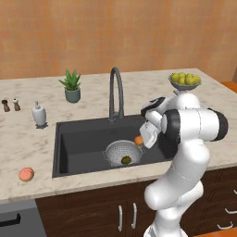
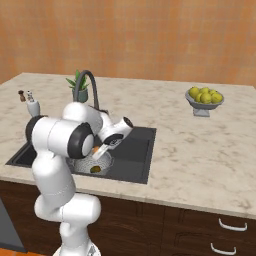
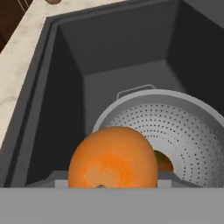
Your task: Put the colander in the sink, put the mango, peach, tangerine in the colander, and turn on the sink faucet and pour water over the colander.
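Note:
The silver-grey colander (image 1: pixel 115 150) (image 3: pixel 183 122) stands in the black sink (image 1: pixel 78 139) (image 3: pixel 113 48), right of its middle. Inside it lies the dark green mango (image 1: pixel 126 160) (image 2: pixel 95 169) (image 3: pixel 164 162). My gripper (image 1: pixel 140 140) hangs just above the colander's right rim, shut on the bright orange tangerine (image 1: pixel 138 140) (image 2: pixel 95 149) (image 3: pixel 113 159); the fingertips show on either side of the fruit in the hand view. On the counter left of the sink, near the front edge, sits the pinkish peach (image 1: pixel 26 174). Behind the basin rises the dark gooseneck faucet (image 1: pixel 115 88) (image 2: pixel 90 80), with no water running.
A pedestal bowl of yellow-green fruit (image 1: pixel 185 81) (image 2: pixel 203 98) stands on the counter to the right. A potted plant (image 1: pixel 71 86), a white soap dispenser (image 1: pixel 39 114) and two small shakers (image 1: pixel 10 105) line the back left. Cabinet fronts run below the counter edge.

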